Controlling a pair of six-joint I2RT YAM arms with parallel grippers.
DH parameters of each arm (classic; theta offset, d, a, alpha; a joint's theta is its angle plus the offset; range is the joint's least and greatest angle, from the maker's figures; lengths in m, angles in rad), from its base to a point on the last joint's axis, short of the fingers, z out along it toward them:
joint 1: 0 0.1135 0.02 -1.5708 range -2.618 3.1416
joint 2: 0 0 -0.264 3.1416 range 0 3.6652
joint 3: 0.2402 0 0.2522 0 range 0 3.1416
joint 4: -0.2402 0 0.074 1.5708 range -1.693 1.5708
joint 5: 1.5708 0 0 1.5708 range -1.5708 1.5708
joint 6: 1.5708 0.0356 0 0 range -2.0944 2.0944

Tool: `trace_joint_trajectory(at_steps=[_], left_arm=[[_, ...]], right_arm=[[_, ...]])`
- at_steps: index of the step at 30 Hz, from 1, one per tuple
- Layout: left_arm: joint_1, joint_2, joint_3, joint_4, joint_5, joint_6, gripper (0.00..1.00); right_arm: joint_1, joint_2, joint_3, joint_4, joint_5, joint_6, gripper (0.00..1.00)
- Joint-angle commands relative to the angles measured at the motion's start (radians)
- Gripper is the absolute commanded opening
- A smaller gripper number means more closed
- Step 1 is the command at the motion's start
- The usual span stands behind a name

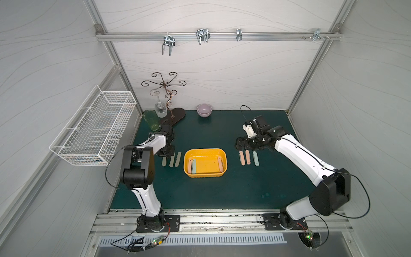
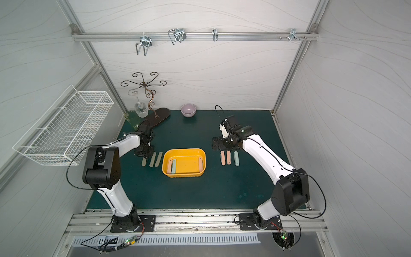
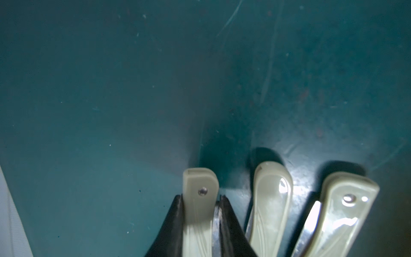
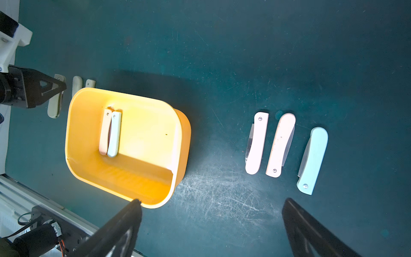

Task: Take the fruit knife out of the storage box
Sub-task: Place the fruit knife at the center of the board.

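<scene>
Over on the left side of the green mat point(image 1: 222, 193), your left gripper point(image 3: 201, 196) is clamped on a beige folding fruit knife point(image 3: 198, 224), with the fingers pinching the handle from both sides. Can't tell if it's resting on the mat or just off it. It's the outermost of a row of three, with a second beige knife point(image 3: 270, 200) just beside it and a third beige knife point(image 3: 342, 211) past that.

That whole row sits just left of the yellow storage box point(image 1: 204, 175), outside it, so your hand is near the box but not over it.

Inside the box you've got a pink fruit knife point(image 1: 190, 166) and a mint fruit knife point(image 1: 194, 166) touching side by side at the left end. There's also another pink knife point(image 1: 220, 164) against the right wall.

Your right gripper point(image 4: 212, 201) hangs with its jaws spread wide and nothing between them. It's behind the right-hand row of folded knives point(image 4: 280, 144), two pink and one mint, lying on the mat apart from the box.
</scene>
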Motion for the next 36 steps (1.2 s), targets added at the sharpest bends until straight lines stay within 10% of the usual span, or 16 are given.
trace_joint_trajectory(at_steps=[1, 27, 36], left_arm=[[0.004, 0.022, 0.021, 0.038, -0.002, 0.026, 0.04], [0.006, -0.012, -0.001, 0.076, -0.026, 0.015, 0.37], [0.01, -0.281, -0.006, 0.083, -0.021, -0.095, 0.42]], right_arm=[[0.01, 0.02, 0.021, -0.016, -0.003, 0.008, 0.99], [0.058, 0.047, 0.047, -0.023, 0.017, 0.018, 0.99], [0.124, 0.094, 0.107, -0.05, 0.017, 0.016, 0.99]])
